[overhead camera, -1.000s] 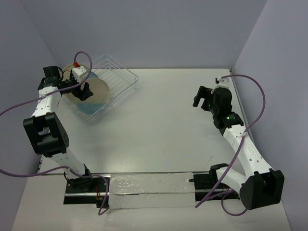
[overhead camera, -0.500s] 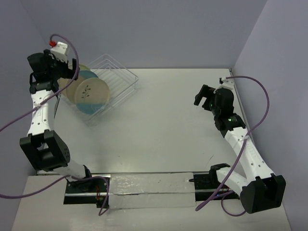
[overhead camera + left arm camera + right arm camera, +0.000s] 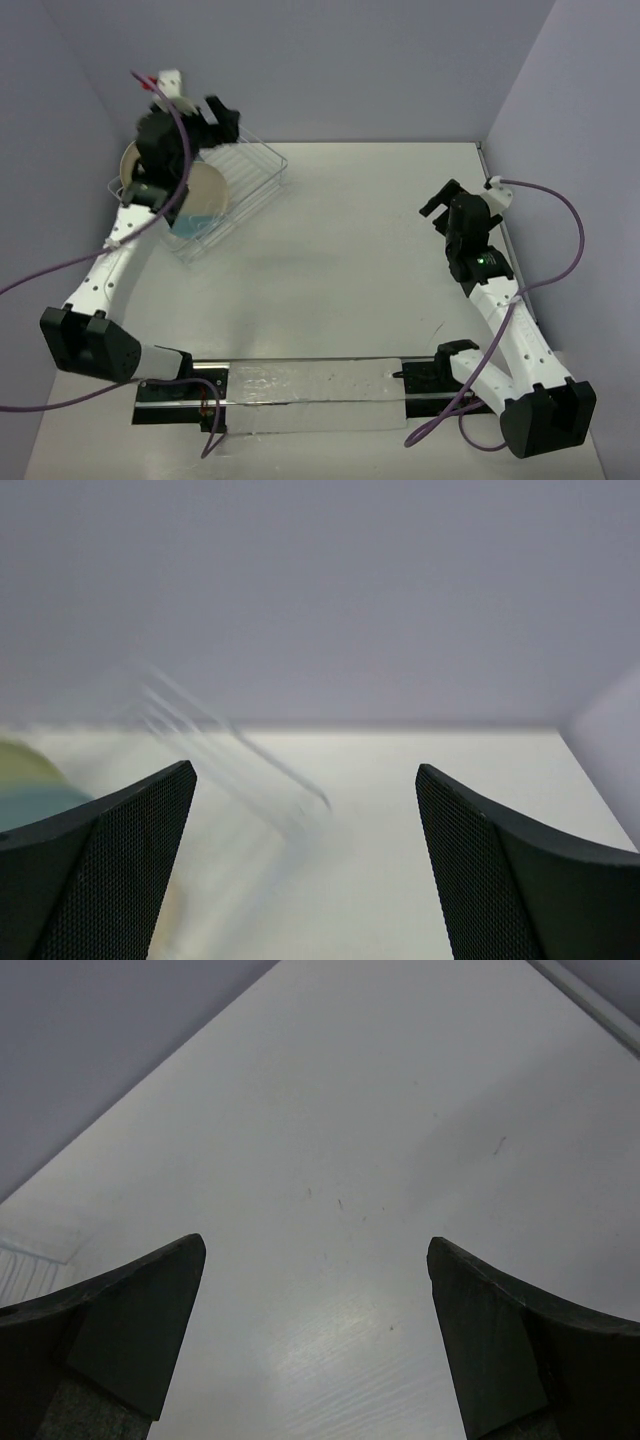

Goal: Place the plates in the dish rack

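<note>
The plates stand on edge in the left end of the clear wire dish rack (image 3: 255, 165) at the back left of the table. The front plate (image 3: 207, 195) is cream with a blue lower part, and a cream plate rim (image 3: 127, 165) shows behind my arm. My left gripper (image 3: 220, 117) is open and empty, raised above the rack. In the left wrist view my left gripper (image 3: 305, 770) frames blurred rack wires (image 3: 235, 745), with a plate (image 3: 25, 785) at the left edge. My right gripper (image 3: 441, 201) is open and empty over bare table at the right; the right wrist view shows it (image 3: 315, 1242) open too.
The table is enclosed by purple-grey walls at the back and on both sides. A corner of the rack (image 3: 20, 1265) shows at the left edge of the right wrist view. Purple cables loop off both arms.
My left gripper has let go of the plate, lifted out of the rack and swung right above it. My right arm has drawn back slightly to the right.
</note>
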`<state>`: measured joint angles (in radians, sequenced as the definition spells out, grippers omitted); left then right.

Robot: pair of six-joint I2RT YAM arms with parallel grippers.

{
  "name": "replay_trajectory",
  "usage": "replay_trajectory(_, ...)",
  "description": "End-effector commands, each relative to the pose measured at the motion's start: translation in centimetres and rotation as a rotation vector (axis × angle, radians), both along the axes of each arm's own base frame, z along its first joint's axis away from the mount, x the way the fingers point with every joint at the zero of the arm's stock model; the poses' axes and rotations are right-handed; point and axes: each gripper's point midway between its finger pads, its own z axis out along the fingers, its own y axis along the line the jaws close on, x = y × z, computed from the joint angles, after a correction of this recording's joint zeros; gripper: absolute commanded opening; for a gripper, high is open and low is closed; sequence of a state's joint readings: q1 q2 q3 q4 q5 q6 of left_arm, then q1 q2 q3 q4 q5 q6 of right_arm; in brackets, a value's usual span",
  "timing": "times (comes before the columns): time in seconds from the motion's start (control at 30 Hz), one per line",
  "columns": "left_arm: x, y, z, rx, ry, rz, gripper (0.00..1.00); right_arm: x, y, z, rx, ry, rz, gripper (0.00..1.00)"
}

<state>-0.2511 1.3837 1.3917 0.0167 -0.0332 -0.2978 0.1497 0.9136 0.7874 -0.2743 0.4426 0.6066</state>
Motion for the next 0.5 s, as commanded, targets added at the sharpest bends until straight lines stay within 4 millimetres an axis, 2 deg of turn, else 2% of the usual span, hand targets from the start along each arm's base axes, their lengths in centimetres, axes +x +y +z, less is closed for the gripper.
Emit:
replay_trajectory(0.0, -4.1, -4.5, -4.2, -0.130, 0.002, -0.055, 0.99, -0.8, -1.2, 0.7, 0.043, -0.055, -0.099, 1.00)
replay_trajectory(0.07, -6.0, -6.7, -9.1, -0.089, 0.099, -0.100, 0.99, -1.1, -1.6, 0.6, 0.043, -0.061, -0.121, 1.00)
replay_trajectory(0.13, -7.6, -8.3, -12.3, -0.021, 0.160, -0.140, 0.99, -1.4, -1.9, 0.1, 0.050, -0.060, -0.146, 1.00)
replay_trajectory(0.2, -8.6, -8.5, -14.7, 0.015, 0.210, -0.141, 0.99, -1.4, -1.9, -0.2, 0.049, -0.053, -0.149, 1.00)
replay_trajectory(0.33, -9.4, -7.7, -16.3, 0.007, 0.236, -0.117, 0.99, -1.0, -1.6, -0.7, 0.044, -0.031, -0.130, 1.00)
replay_trajectory(0.47, -10.0, -7.5, -15.4, -0.008, 0.198, -0.131, 0.99, -0.6, -1.3, -1.3, 0.044, -0.004, -0.115, 1.00)
